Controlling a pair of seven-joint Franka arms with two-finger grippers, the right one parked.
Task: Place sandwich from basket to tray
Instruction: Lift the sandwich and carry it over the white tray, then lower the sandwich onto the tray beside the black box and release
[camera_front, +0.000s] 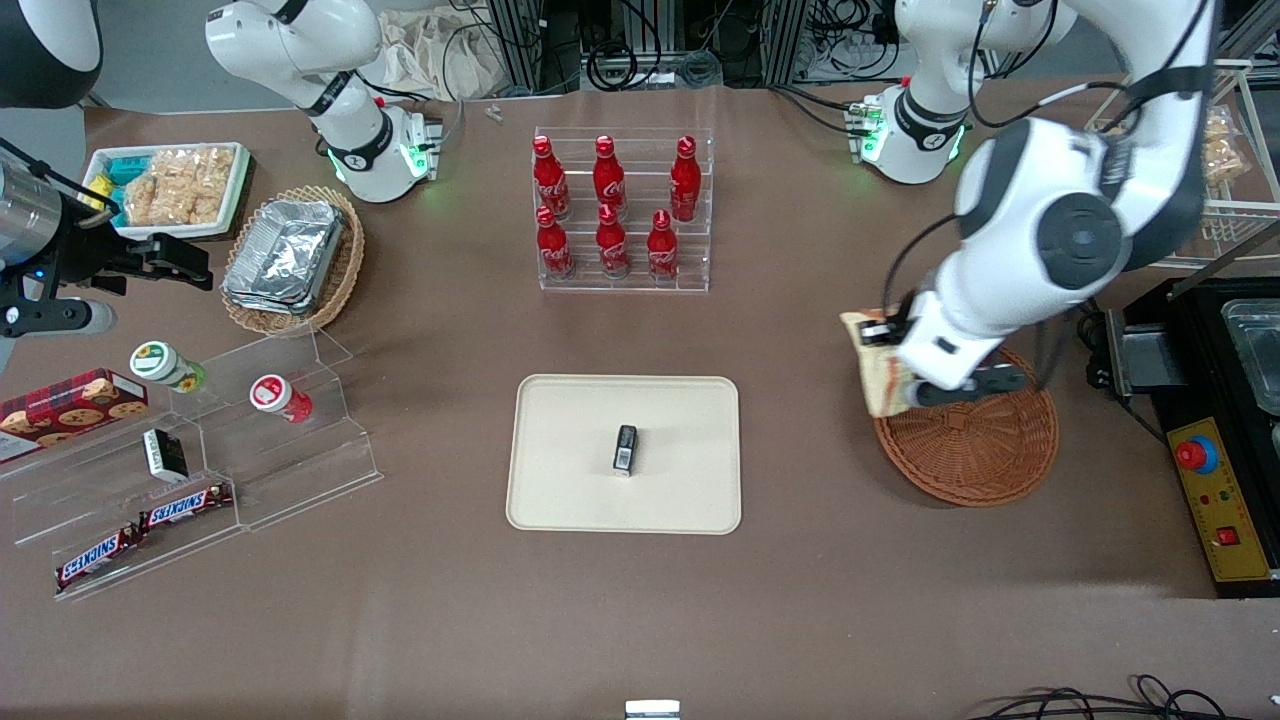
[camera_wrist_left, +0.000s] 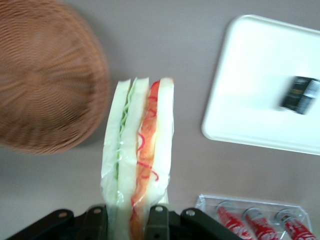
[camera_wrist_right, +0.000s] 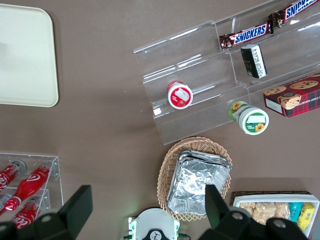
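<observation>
The jaws of the gripper (camera_front: 905, 375) are clenched on the sandwich (camera_front: 880, 370), pressing its two flat faces, one finger (camera_wrist_left: 158, 220) on the red-filling side and the other on the green side. The sandwich hangs in the jaws clear of the surface, its layered edge pointing away from the wrist, with white bread, green leaf and red filling showing along it. Just beside the jaws, toward the working arm's end, the basket (camera_front: 985, 450) sits on the surface with nothing in it; the sandwich is at the basket's rim, on the side facing the tray. Farther out from the jaws, toward the parked arm's end, lies the tray (camera_front: 570, 470), well apart from the sandwich. A small dark packet (camera_front: 625, 449) lies near the tray's middle. The surface (camera_front: 800, 600) between basket and tray is brown.
</observation>
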